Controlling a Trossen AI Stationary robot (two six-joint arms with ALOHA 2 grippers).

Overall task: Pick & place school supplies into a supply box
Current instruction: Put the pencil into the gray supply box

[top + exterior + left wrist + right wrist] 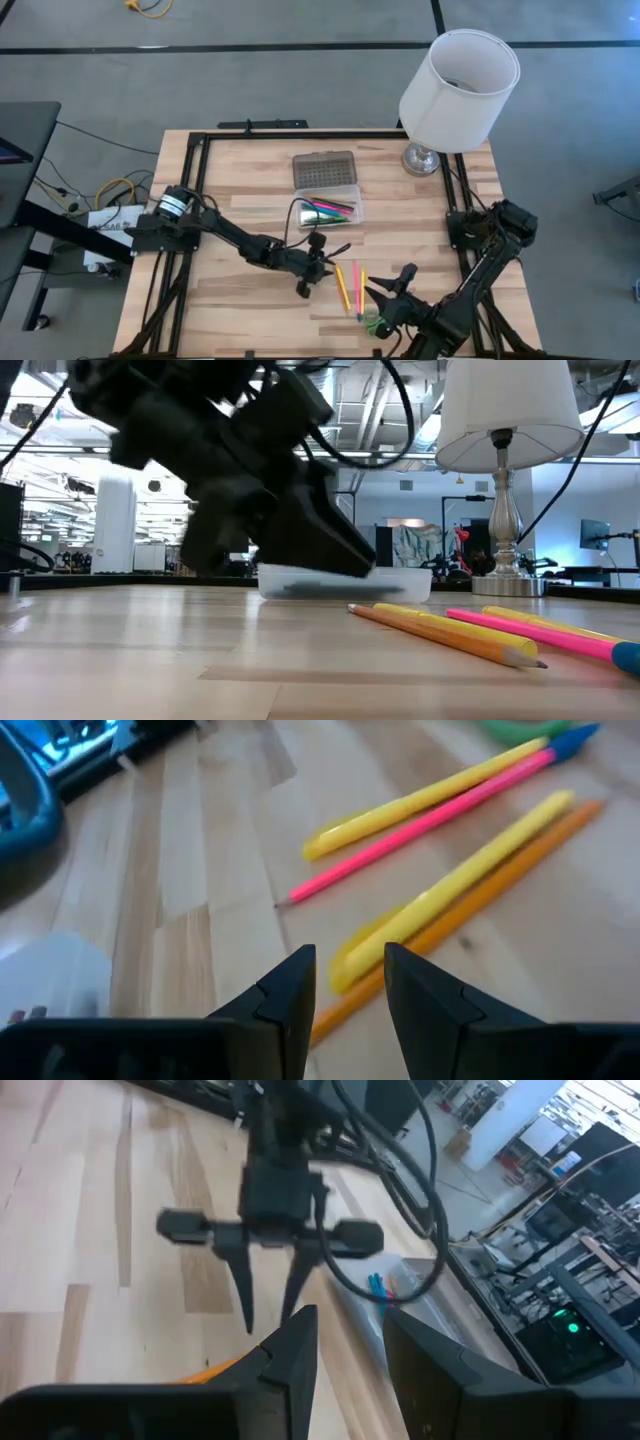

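While left gripper [306,287] hovers, pencils [342,287] lie beside.

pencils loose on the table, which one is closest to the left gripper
The orange pencil: its end lies right at the left gripper, beside the yellow marker. The pink pencil lies farther off.

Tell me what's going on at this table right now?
Two robot arms are packing school supplies into a clear supply box, which lies open mid-table with several pens already inside. The left claw hovers, open and empty, just beside the pencils left loose on the wood: yellow, orange and pink ones. The right claw waits open near the table's front edge, close to the green-handled scissors. A white lamp stands at the far right corner.
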